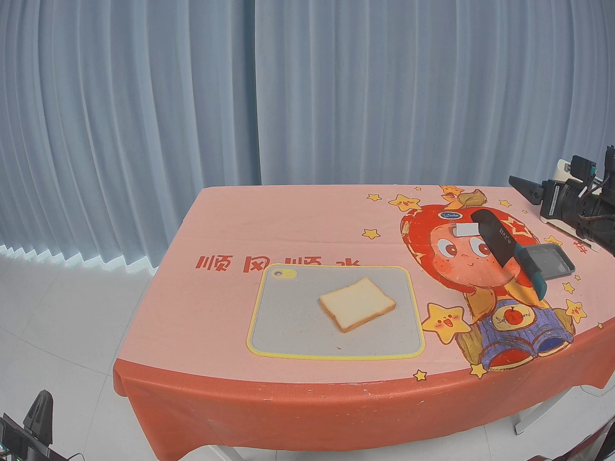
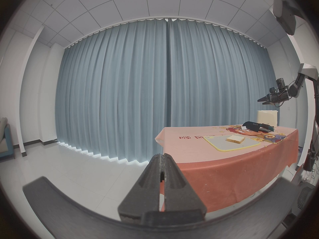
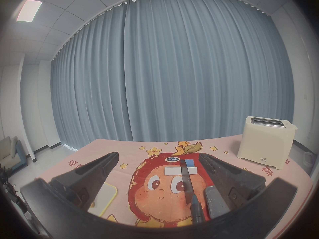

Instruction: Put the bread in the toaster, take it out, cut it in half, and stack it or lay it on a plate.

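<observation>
1. Your left claw (image 2: 162,158) hangs low off the worktop's (image 1: 256,238) near left corner. Its fingers are pressed together on nothing, and it is well apart from everything on top.
2. Your right claw (image 3: 159,156) hovers over the worktop's far right side, its fingers spread wide and holding nothing. It is by far the nearer arm to the knife (image 1: 506,246).
3. The knife lies below that claw and, in the right wrist view, sits framed between its fingers. Its long axis runs diagonally: the teal handle comes toward you and to the right, and the black blade points away and to the left. The handle is the end toward the wrist, so I judge that you should line the fingers across the handle before lowering.
4. The blade's far end rests over a white block (image 1: 466,229). The handle lies along the left edge of the grey tray (image 1: 552,260), touching it.
5. The bread (image 1: 357,303) lies flat and whole near the middle of the board (image 1: 288,328), well to the left of the knife. It is not toasted.
6. The toaster (image 3: 265,143) stands at the far right. I cannot tell what is in its slots.
</observation>
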Controlling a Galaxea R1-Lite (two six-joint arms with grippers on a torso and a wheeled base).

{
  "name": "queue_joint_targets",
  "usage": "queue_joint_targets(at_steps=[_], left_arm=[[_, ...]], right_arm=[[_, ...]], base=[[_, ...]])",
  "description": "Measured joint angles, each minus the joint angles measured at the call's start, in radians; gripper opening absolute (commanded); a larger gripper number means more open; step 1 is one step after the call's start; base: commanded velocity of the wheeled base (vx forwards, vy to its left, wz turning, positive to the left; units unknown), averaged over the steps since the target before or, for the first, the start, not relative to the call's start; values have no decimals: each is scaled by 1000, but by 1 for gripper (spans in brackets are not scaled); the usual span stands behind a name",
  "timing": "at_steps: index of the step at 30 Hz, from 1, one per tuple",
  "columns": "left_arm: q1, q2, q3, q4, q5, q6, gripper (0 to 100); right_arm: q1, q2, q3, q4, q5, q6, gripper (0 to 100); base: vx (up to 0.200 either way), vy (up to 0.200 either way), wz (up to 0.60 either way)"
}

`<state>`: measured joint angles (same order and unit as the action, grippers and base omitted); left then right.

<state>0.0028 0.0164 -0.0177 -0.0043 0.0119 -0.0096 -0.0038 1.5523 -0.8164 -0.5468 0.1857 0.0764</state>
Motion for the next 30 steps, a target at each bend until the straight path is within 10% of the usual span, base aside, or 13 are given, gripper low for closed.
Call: queue_joint_targets(at_steps=[30], left_arm=[[0, 0, 0, 0, 0, 1, 0]], right_arm=[[-124, 203, 32, -17, 23, -88, 100]], base=[[0, 0, 0]])
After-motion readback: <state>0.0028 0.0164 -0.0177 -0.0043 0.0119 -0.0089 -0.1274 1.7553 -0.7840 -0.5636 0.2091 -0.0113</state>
